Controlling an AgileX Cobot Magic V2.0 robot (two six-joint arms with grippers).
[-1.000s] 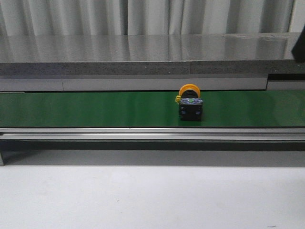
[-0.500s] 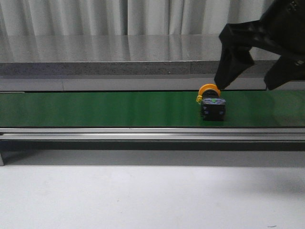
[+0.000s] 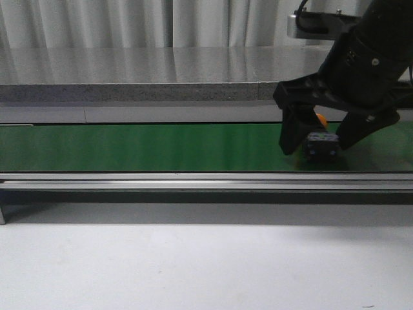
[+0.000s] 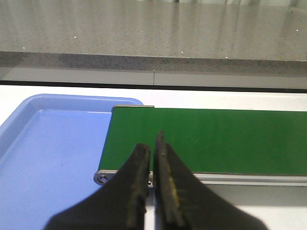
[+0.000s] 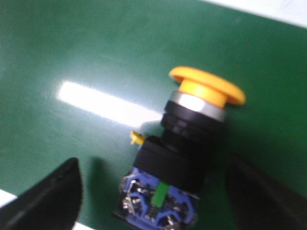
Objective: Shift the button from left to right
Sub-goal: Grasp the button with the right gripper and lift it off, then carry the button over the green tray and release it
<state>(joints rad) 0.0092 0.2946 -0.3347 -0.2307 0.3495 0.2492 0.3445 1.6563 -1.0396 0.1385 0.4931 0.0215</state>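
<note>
The small push-button with a round yellow-orange mushroom cap on a black boxy body (image 3: 322,146) lies on its side on the long green conveyor belt (image 3: 142,147), toward the belt's right portion in the front view. In the right wrist view the button (image 5: 184,153) shows a silver collar under the cap, a small yellow tab on the body and blue and green terminal parts at its base; this picture is somewhat blurred.

The black right pincer (image 3: 321,135) is lowered over the button, its two fingers spread wide, one on either side of the body. In the right wrist view the right pincer (image 5: 153,196) shows green belt between each dark fingertip and the button, so nothing is gripped. Whether the fingertips touch the belt cannot be told.

The left pincer (image 4: 152,184) appears only in the left wrist view, its black fingers nearly together with a thin slit between them and nothing in it. It sits over the left end of the belt (image 4: 216,139), beside a light blue plastic tray (image 4: 48,143) that adjoins that end.

Behind the belt runs a grey speckled ledge (image 3: 129,74); in front lies a pale grey desk (image 3: 193,265)
</note>
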